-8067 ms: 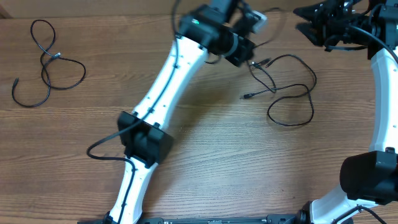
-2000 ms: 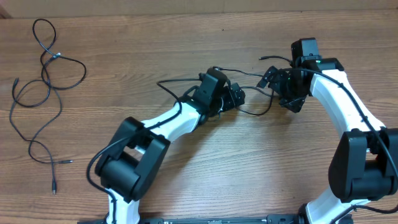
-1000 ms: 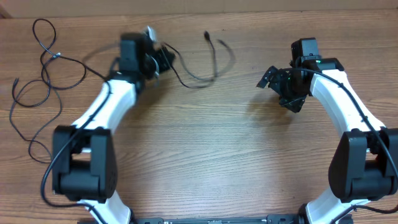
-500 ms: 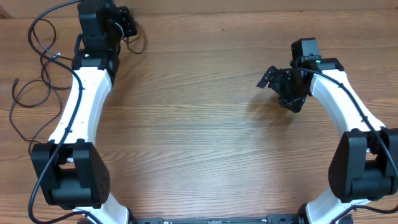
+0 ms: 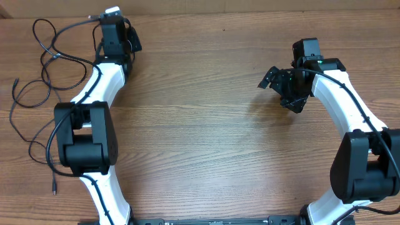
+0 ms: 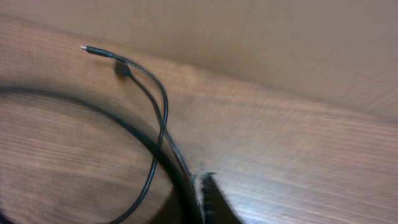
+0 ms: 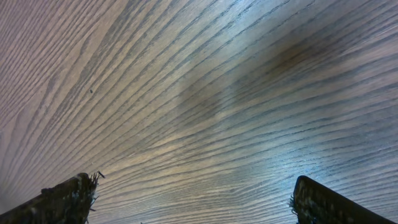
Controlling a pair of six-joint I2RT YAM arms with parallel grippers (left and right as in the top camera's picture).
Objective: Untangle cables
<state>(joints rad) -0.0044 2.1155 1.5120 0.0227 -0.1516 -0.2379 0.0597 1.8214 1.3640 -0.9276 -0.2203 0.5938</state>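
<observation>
Left pincer [image 6: 200,186] is clenched on a thin black cable [image 6: 163,106], up at the tabletop's [image 5: 206,144] far-left corner beside the other cables [image 5: 57,56]. Looks like drop-off time: next it should let go, laying it clear of them. Right pincer [image 5: 278,81] gapes wide, empty.

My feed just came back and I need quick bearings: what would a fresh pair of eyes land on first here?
First, the loose sprawl of thin black cables along the far-left side of the wooden table. The left gripper sits shut at the top left beside them, with one thin cord running into its fingertips. The right gripper hangs wide open over bare wood on the right.
</observation>
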